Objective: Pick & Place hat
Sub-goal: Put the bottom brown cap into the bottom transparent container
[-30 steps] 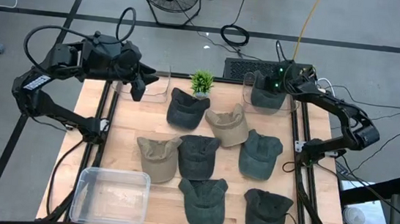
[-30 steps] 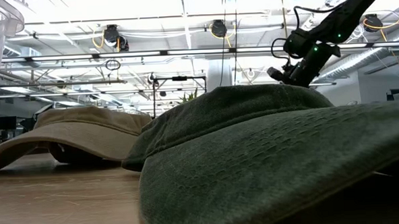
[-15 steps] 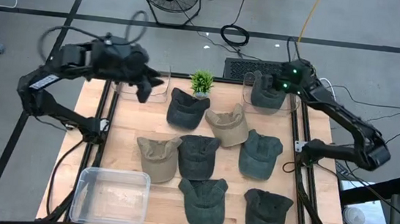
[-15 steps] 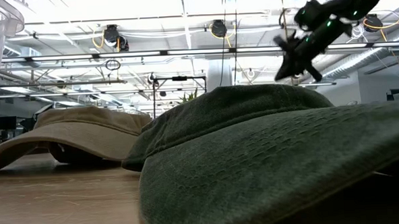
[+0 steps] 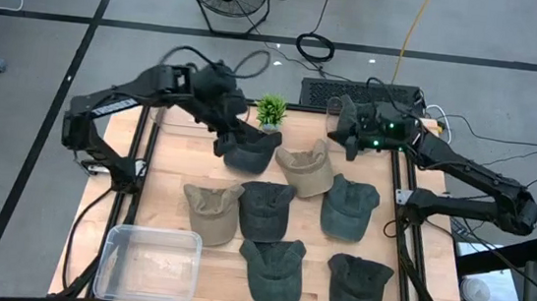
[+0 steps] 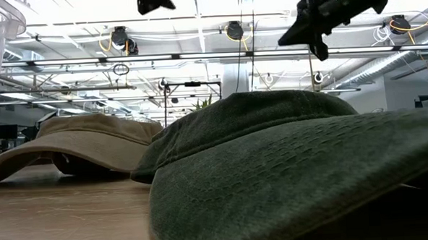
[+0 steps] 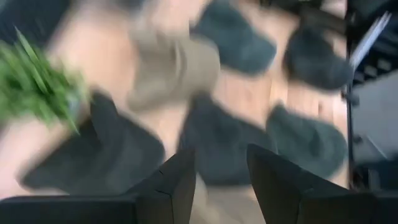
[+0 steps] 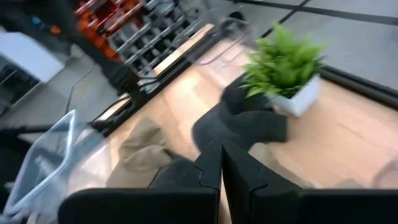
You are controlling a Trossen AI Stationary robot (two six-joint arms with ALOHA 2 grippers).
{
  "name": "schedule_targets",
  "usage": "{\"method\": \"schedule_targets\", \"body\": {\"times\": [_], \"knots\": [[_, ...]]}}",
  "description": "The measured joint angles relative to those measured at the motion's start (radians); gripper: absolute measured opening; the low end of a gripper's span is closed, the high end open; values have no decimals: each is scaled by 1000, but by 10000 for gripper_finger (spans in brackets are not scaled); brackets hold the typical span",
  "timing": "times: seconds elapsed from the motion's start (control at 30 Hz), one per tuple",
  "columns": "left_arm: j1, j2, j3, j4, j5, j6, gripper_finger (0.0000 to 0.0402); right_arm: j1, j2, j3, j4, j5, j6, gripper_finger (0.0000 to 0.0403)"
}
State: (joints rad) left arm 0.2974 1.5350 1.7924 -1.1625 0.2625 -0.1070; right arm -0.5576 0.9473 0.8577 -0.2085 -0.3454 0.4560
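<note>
Several dark green hats and two tan ones lie crown-up on the wooden table (image 5: 163, 170). My left gripper (image 5: 221, 148) hangs open over the dark hat (image 5: 252, 147) by the small plant, at its left side; the left wrist view shows that hat (image 7: 112, 155) below the open gripper (image 7: 217, 158). My right gripper (image 5: 341, 138) is shut and hovers at the far right, beside a clear container (image 5: 334, 112), pointing toward the table's left. Its wrist view shows the shut gripper (image 8: 221, 149) and the hat (image 8: 239, 127) by the plant. Both grippers (image 6: 154, 1) (image 6: 304, 33) sit high in the low view.
A green plant (image 5: 270, 109) in a white pot stands at the far edge between the arms. A clear bin (image 5: 149, 263) sits at the near left corner. Tan hats (image 5: 308, 169) (image 5: 211, 209) lie among the dark ones. Bare wood shows left of the hats.
My left gripper has swung from the far left corner toward the right and the near side, and is still moving over the dark hat by the plant. My right gripper has risen from the far right container and moved toward the table's left, turning to point that way. No hat has moved.
</note>
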Motion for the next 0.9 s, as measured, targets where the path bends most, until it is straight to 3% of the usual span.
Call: {"method": "schedule_targets", "body": {"times": [0.2,0.3,0.53,0.7,0.9], "knots": [[-13,65,0,-343,132,44,152,37,-1,0,4,1,-20,0],[-46,89,-1,-399,154,46,152,36,-5,0,-6,1,-55,3],[-139,125,-68,-351,166,-42,152,36,-20,0,-5,-14,-48,8],[-158,128,-216,-162,171,-170,152,36,-22,0,8,-105,-3,8],[-161,128,-348,-56,136,-240,152,36,-23,0,-10,-115,-16,8]]}}
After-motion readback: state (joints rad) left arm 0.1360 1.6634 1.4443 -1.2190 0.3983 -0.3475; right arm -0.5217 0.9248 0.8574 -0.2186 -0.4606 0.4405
